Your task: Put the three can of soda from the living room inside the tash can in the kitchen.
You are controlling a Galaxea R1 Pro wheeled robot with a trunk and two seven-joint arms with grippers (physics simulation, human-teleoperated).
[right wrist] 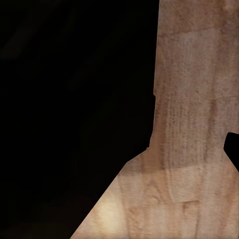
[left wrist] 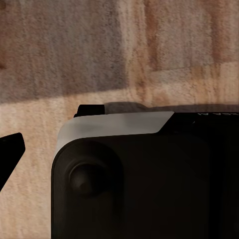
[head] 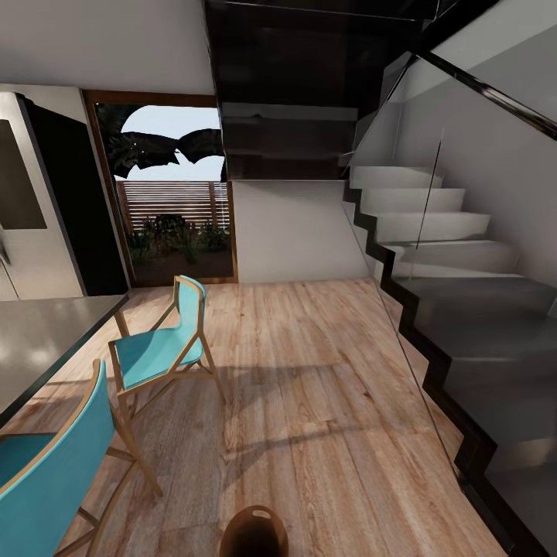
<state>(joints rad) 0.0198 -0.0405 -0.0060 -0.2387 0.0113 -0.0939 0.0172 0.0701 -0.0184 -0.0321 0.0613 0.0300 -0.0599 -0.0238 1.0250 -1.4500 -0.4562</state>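
The brown round trash can [head: 254, 532] stands on the wood floor at the very bottom edge of the head view, just in front of me, with its dark slot cut-out facing me. The three soda cans are out of view. In the left wrist view one black fingertip [left wrist: 11, 149] of my left gripper pokes in beside my own dark body, above the floor. In the right wrist view a black fingertip [right wrist: 232, 149] of my right gripper shows at the edge over the floor. Whether either gripper holds anything is hidden.
The stainless fridge [head: 27, 201] stands at the left. A grey table [head: 39, 340] with two teal chairs [head: 158, 348] takes up the lower left. A staircase [head: 464, 309] behind a glass panel runs along the right. Wood-framed glass doors [head: 174, 193] lie ahead, with open wood floor [head: 309, 387] between.
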